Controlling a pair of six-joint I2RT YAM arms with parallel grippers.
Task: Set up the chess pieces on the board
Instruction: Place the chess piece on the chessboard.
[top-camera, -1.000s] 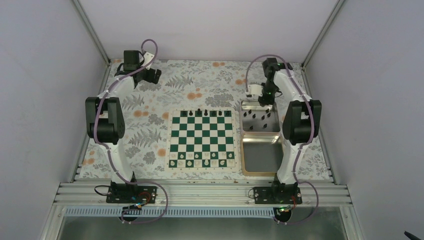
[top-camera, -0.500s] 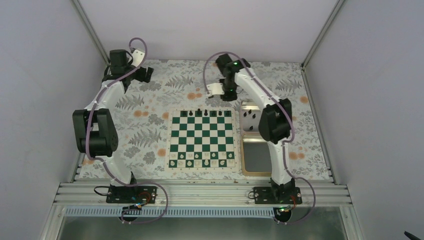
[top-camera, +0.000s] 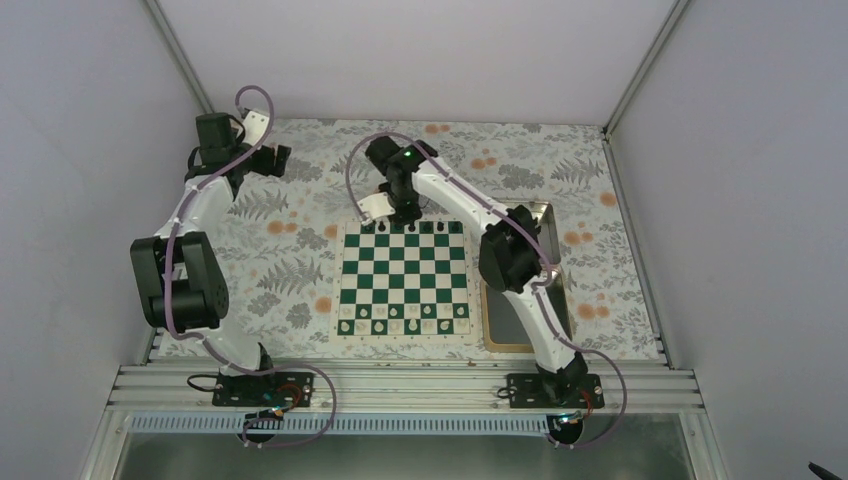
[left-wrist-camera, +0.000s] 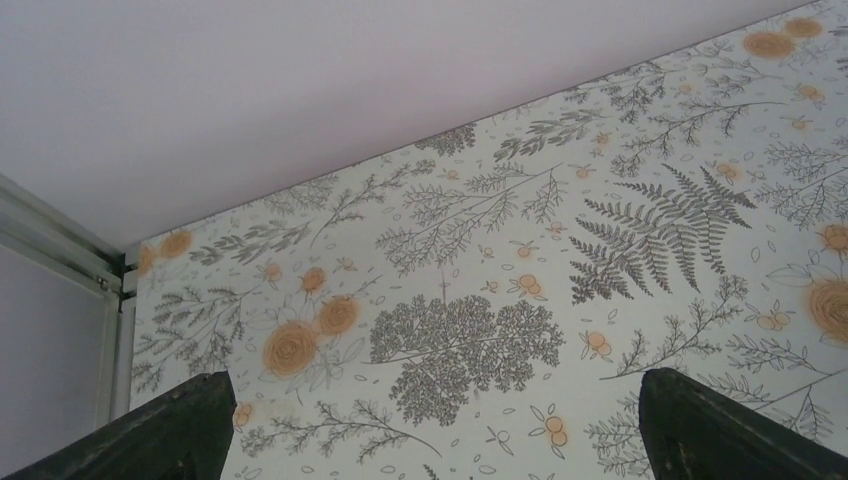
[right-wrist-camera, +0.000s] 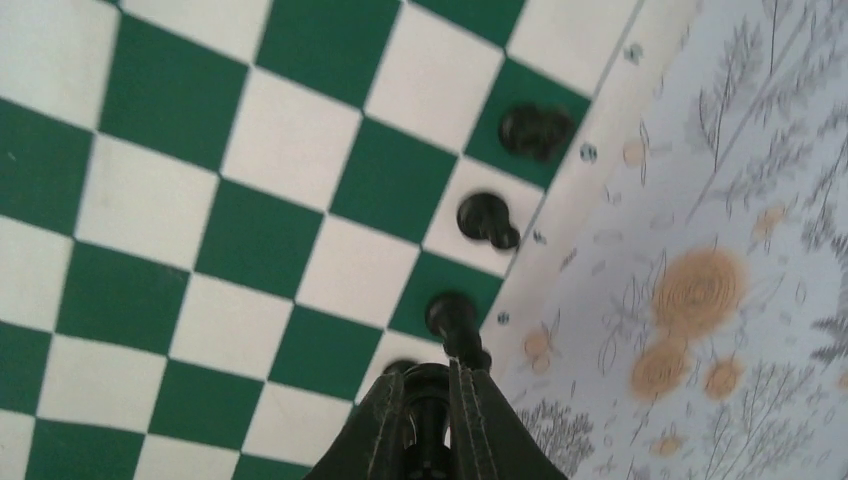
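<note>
Cloth, walls, far rank

Floral cloth (top-camera: 300, 250) is spreading wall to wall, with pale walls (top-camera: 90, 150) closing in on three sides. The board (top-camera: 403, 290) is lying at centre, a metal tin (top-camera: 500, 335) just beside its right edge. Black chess pieces (right-wrist-camera: 487, 218) are standing along its far row. The right gripper (right-wrist-camera: 430, 385) is hanging over that edge, clenched on one black piece (right-wrist-camera: 432, 410). The left gripper (left-wrist-camera: 432, 375) is hovering spread wide over cloth near the far-left corner.

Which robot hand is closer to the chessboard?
Right. The right gripper hangs over the chessboard's far edge, gripping a black chess piece. The left gripper is off by the table's far-left corner.
</note>
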